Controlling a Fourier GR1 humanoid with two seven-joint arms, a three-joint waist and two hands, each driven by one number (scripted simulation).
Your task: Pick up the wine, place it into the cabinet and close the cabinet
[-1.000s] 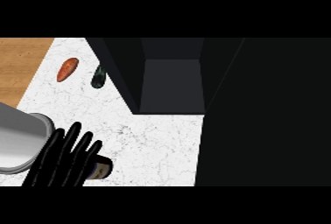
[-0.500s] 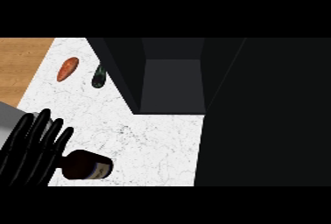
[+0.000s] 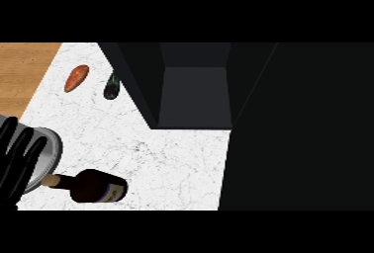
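The left hand [image 3: 18, 158] hovered with fingers spread wide, holding nothing; the wine bottle [image 3: 91, 186] lay sideways on the tabletop [image 3: 168, 158] and might roll if nudged.

I see only one of my hands. It is my left hand [image 3: 18, 158], and it sits at the far left side of the view, low down. It is black. My fingers [image 3: 29, 148] are long and straight, and they spread apart a little like a fan. They point up and away from me. They are not curled round anything. Part of my hand is cut off by the left edge. A silver pot [image 3: 44, 155] shows just behind the fingers. My right hand does not show at all.
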